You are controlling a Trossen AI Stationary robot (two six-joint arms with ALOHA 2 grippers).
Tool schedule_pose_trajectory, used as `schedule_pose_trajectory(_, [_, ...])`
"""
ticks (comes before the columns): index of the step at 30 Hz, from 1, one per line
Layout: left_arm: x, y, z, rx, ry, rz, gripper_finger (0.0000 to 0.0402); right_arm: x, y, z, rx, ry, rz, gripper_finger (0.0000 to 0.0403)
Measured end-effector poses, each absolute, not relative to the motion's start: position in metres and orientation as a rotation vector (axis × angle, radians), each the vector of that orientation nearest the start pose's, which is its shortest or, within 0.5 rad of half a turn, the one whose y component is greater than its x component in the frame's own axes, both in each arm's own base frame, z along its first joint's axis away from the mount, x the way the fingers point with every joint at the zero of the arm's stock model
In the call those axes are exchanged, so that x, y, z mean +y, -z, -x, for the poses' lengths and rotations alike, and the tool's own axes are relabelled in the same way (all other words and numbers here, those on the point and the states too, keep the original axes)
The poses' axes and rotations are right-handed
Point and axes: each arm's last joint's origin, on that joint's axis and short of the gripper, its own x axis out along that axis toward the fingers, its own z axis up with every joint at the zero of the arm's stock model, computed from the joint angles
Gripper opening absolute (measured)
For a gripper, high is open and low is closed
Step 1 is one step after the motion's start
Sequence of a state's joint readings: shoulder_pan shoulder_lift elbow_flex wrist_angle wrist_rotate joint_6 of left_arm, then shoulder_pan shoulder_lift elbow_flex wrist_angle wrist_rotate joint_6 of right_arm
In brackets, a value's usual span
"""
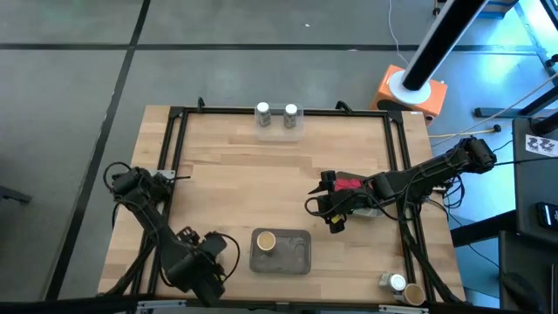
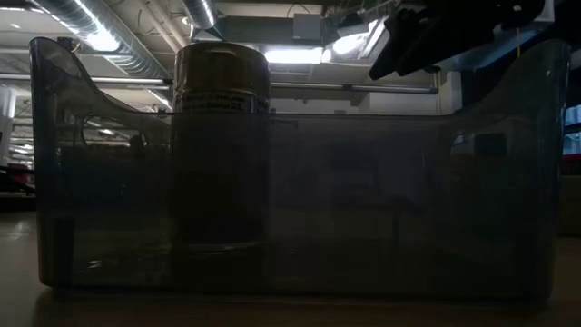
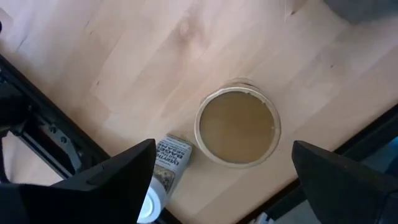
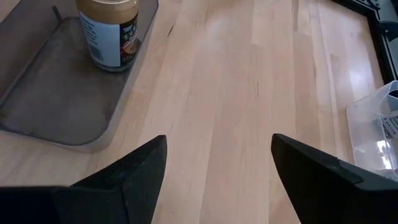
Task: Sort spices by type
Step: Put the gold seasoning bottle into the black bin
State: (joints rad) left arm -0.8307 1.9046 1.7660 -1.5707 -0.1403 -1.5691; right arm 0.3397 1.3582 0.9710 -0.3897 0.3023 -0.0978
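**Grey tray and pincer status**

Grey translucent plastic tray (image 2: 363, 227) sits closest to the low camera, at the near edge of the wooden tabletop (image 1: 227, 183). One round tan-topped spice jar (image 2: 221, 145) stands upright in its left end.

Right pincer (image 4: 219, 140) hangs over bare wood, fingers spread and holding nothing. It lies between the grey tray and a clear plastic tray (image 4: 373, 124). Small red packs (image 1: 349, 184) show beside that arm.

Left pincer (image 3: 224, 144) is spread wide and empty. Its wrist view shows a second tan-topped jar (image 3: 237, 127), with a white-capped jar (image 3: 163, 177) standing upright just beside it.

Two white-capped jars (image 1: 276, 112) stand at the far edge (side by side).
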Motion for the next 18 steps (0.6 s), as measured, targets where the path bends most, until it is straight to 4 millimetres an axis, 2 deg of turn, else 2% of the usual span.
schedule_pose_trajectory(4, [-0.250,-0.287,-0.234,1.380,-0.715,0.455,0.0359,0.086,-0.258,-0.269,0.736,-0.068,0.327,0.0289])
schedule_pose_trajectory(12, [-0.245,-0.267,-0.238,1.399,-0.720,0.435,0.0359,0.086,-0.258,-0.268,0.737,-0.067,0.325,0.0289])
schedule_pose_trajectory(18, [-0.246,-0.266,-0.241,1.400,-0.671,0.438,0.0359,0.086,-0.258,-0.268,0.737,-0.067,0.325,0.0289])
